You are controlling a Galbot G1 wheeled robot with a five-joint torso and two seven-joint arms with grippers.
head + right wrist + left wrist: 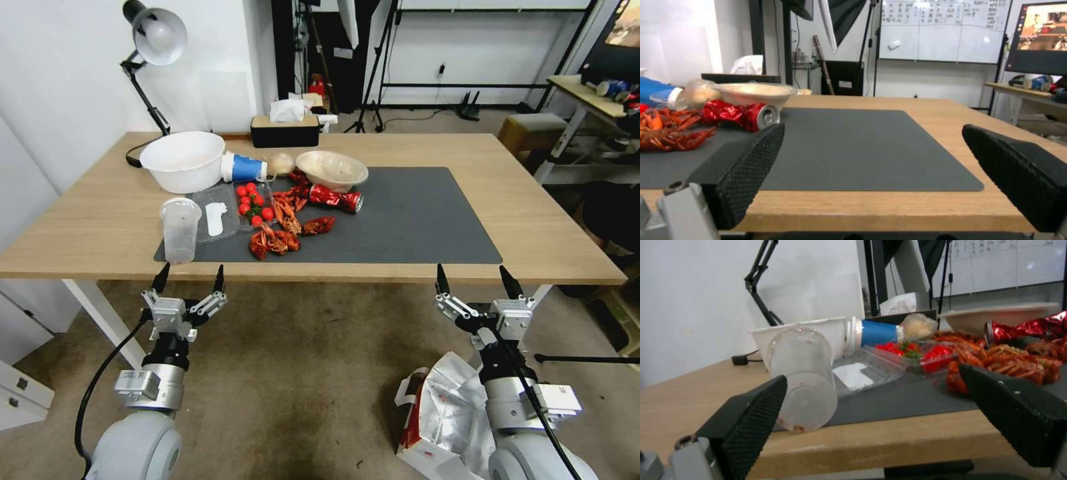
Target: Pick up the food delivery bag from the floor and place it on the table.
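While both sets of fingers stand spread and empty, your left gripper point(190, 279) and right gripper point(477, 281) hover before the table point(533, 220); your head view finds the food delivery bag point(443, 420) on the floor point(300, 387) under the right arm.

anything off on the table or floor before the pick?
Yes. The food delivery bag sits slumped on the floor under the right gripper, foil lining crumpled. On the table, a blue cup lies tipped, a red can is crushed, and crayfish shells litter the mat.
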